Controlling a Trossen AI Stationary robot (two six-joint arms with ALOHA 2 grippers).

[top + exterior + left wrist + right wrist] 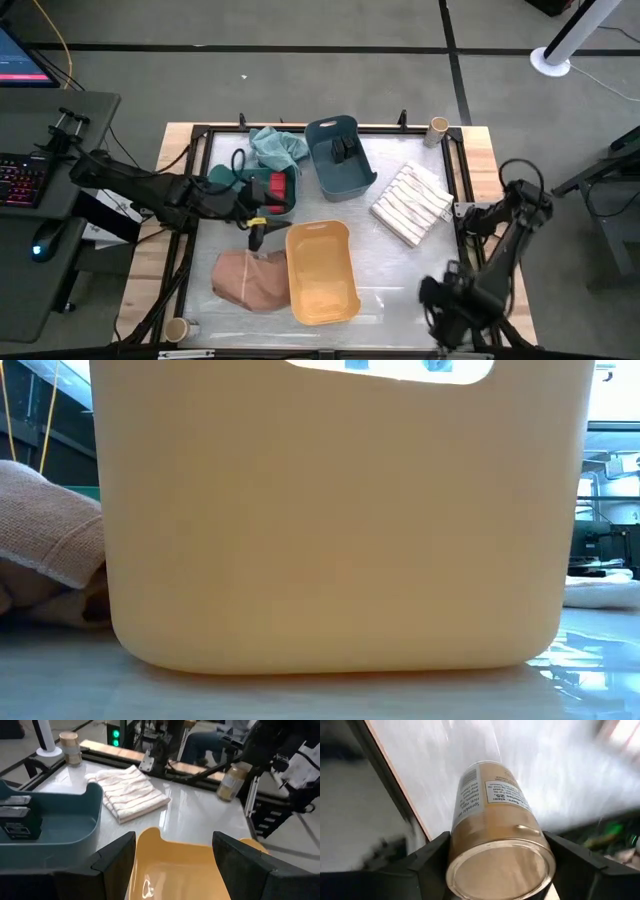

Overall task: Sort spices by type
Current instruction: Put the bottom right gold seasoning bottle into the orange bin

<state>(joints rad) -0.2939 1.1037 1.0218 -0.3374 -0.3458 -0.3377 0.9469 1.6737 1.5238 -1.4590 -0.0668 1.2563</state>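
A tan round spice jar [492, 827] with a printed label sits in my right gripper [502, 865], near the table's near right edge; the left wrist view shows that jar [230, 782] too. In the high view the right gripper [441, 301] hides it. My left gripper [175, 865] is open and empty, hovering over the far left corner of the yellow bin [320, 272]. Red boxes [276, 189] lie in the green bin [243, 178]. Dark grey boxes [343, 150] lie in the blue bin [340, 172]. Two more tan jars stand on the wooden frame at the far right corner [437, 129] and the near left corner [177, 328]. My right gripper pinches the tan jar's round side wall near the flat end [500, 870] that faces the wrist camera, one finger [432, 857] on each side. In the left wrist view the fingers come from above and the jar [230, 782] hangs below them, tilted, apparently off the table.
A striped cloth [412, 205] lies folded on the right half of the table, a teal cloth [278, 148] sits by the green bin, and a tan cloth [248, 280] lies left of the yellow bin. The yellow bin's wall [330, 530] fills the low view. Bare table shows between yellow bin and right arm.
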